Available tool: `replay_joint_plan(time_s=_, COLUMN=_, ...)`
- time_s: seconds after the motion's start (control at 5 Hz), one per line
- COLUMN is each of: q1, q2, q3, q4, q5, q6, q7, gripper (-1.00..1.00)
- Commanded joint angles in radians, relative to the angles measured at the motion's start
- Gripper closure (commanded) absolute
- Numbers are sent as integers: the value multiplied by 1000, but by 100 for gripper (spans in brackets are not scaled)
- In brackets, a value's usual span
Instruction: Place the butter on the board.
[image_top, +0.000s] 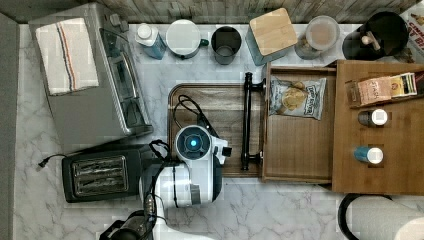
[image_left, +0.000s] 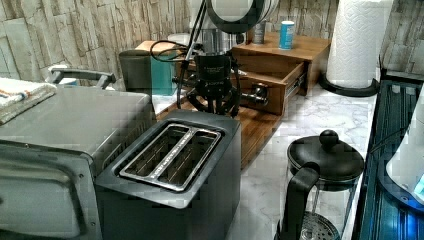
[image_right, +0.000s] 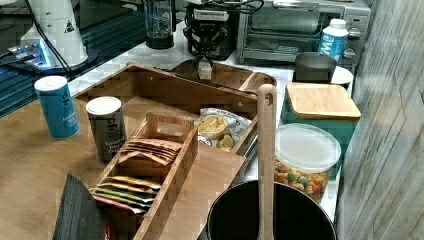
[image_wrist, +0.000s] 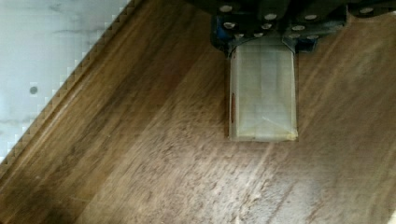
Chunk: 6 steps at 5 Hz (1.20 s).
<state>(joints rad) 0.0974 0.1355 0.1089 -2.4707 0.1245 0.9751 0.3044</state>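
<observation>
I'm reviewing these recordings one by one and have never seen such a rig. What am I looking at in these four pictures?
It is one robot arm working on a kitchen counter. Three cameras stand off the arm: one looks straight down, two look from opposite ends. The fourth sits on the wrist. The arm's gripper holds a pale wrapped stick of butter between its fingers, over the dark wooden board. Around it stand a toaster, a toaster oven, an open wooden drawer with a snack bag, and a paper towel roll.
</observation>
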Motion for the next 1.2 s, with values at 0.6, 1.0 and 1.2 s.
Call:
replay_joint_plan(time_s=0.6, q1=-12, q2=-16, q3=14, q4=76, q5=127, q6=3, q7=-113, gripper=-100)
replay_joint_plan(time_s=1.0, q1=-5, q2=-17, q3=7, q4=77, q5=128, q6=3, q7=-114, gripper=-100)
replay_joint_plan(time_s=1.2, q1=-5, q2=-17, q3=7, q4=77, q5=129, q6=3, q7=-114, gripper=-100)
